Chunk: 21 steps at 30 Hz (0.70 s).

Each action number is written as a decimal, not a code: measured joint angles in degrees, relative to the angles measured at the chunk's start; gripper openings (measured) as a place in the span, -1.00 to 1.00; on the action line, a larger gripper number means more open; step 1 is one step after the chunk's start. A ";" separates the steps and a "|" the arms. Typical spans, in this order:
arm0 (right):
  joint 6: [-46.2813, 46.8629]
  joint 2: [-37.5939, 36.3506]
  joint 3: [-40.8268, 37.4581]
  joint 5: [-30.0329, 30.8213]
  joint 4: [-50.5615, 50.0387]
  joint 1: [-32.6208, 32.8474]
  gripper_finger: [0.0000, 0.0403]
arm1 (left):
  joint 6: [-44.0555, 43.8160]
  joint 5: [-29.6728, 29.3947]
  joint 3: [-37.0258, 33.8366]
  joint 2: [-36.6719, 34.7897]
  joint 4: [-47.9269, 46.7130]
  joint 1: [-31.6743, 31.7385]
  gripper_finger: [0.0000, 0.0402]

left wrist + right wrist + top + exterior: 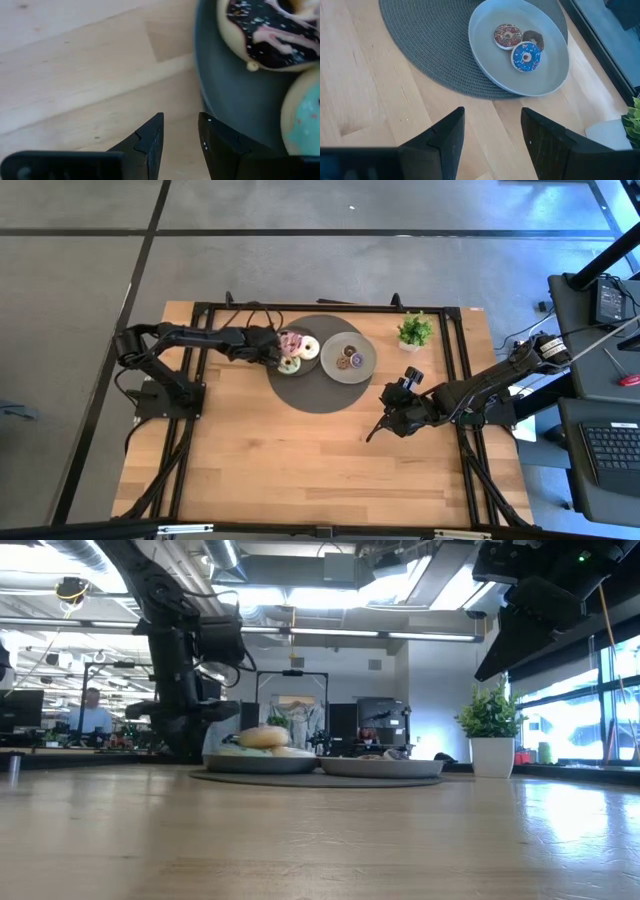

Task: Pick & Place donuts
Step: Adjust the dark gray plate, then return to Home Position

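The left arm reaches from the left side of the high view toward the centre, low and clearly bent. The left gripper [272, 350] sits just left of centre, its fingers [150, 142] a little apart. The right arm comes from the right edge, bent. The right gripper [380, 423] has fingers [445, 137] spread.

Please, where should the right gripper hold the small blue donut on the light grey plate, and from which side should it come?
Probably from straight above. The blue donut lies flat on the light grey plate, touching two other small donuts, so its sides are crowded. One finger could go into the center hole and the other outside the ring, on its free side toward the plate's open area. The right gripper is open, away from the plate.
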 joint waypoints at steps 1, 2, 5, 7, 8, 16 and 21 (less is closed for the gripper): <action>0.00 0.00 0.00 0.00 0.00 0.01 -0.03 | 0.35 0.46 0.00 0.00 0.29 -0.33 -0.41; 0.00 0.00 0.00 0.00 0.01 0.00 -0.03 | 0.64 0.91 0.00 0.00 0.42 -0.58 -0.41; 0.00 0.00 0.00 0.00 0.00 -0.01 -0.03 | 0.70 2.72 0.00 -0.05 -0.89 -0.88 -0.42; -0.02 0.00 0.00 0.02 -0.02 -0.01 -0.03 | 0.45 3.88 0.00 -0.83 -3.23 -0.89 -0.42; -0.14 0.00 0.00 0.11 -0.03 0.01 -0.03 | 0.39 4.00 0.00 -1.47 -3.94 -1.10 -0.42; -2.18 -0.88 -2.46 2.48 -1.28 0.62 -0.03 | 10.73 1.14 -0.02 -11.36 -3.16 -12.33 -0.40; -1.64 -7.17 -11.23 -7.24 6.13 -0.50 -0.03 | 13.35 -4.73 -0.02 -16.45 -3.24 -23.02 -0.40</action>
